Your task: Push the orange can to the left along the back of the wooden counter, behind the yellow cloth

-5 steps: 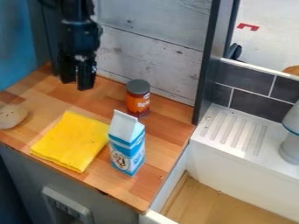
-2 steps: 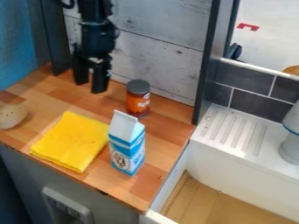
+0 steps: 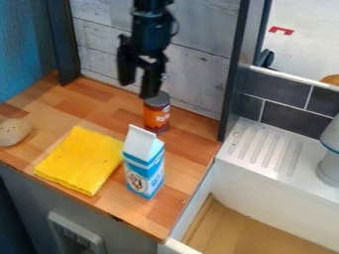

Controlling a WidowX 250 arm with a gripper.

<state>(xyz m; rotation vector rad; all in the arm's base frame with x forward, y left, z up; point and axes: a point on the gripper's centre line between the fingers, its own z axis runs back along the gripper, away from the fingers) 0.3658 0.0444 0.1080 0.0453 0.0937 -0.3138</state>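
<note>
Wooden desk: spans left and middle, grey cabinet front below it. Weathered white plank wall stands along its back, with a dark post at the left end and a second one at the right.

White sink to the right of the desk; ridged drainer on top, wood-coloured bottom inside the basin. Dark grey tiles with pale joints run behind the drainer.

Black gripper: hangs in from the top edge, pointing down, over the back part of the desk. Jaws spread, visible gap between the two tips. One tip overlaps the lid of the can in view; contact or just near, can't tell.

Yellow cloth: folded, flat, front left part of the desk, nearly squared up with the front edge.

Blue-and-white milk carton: upright, just right of the cloth, its left side at the cloth's corner.

Pale grey container with a blue line: on the drainer, cut by the right edge.

Can: orange-brown label, dark lid, upright on the desk behind the carton, near the plank wall.

Beige speckled roundish object: on the desk at the far left, left of the cloth.
</note>
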